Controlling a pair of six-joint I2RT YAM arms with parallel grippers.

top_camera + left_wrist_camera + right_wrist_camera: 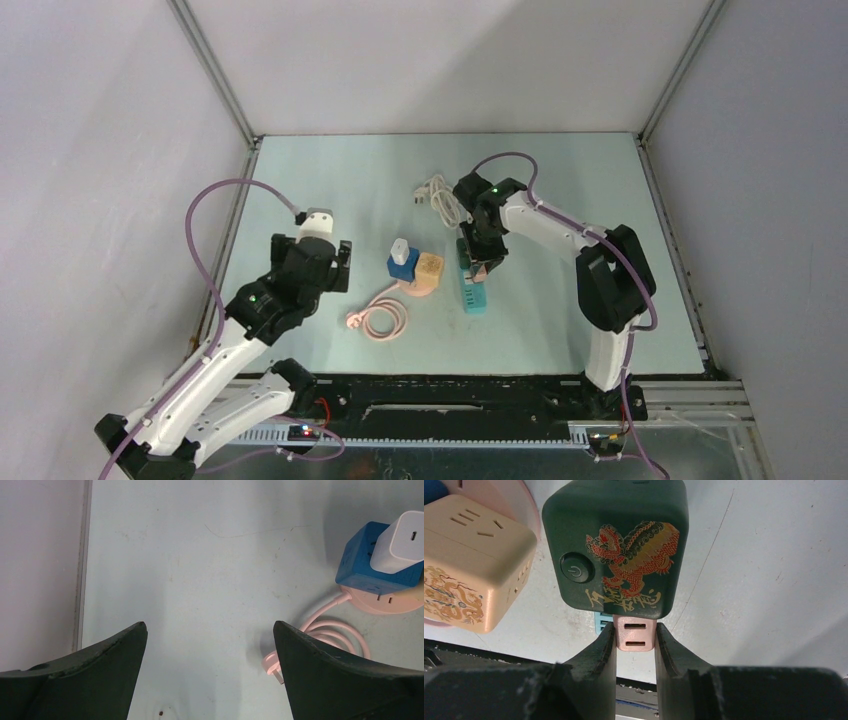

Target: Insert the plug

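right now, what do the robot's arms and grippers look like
The left arm and right arm have white links with black joints, a purple cable looping along each, and a small green light. The left gripper and right gripper have dark, tapering fingers.

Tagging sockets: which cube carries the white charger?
The blue cube, with the white charger sticking out of it; the beige cube and the green cube show none.

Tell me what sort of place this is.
Likely a lab robot test cell: plain grey panel walls on aluminium frame rails enclose a pale green table holding a blue plastic socket cube and coiled pink cable.
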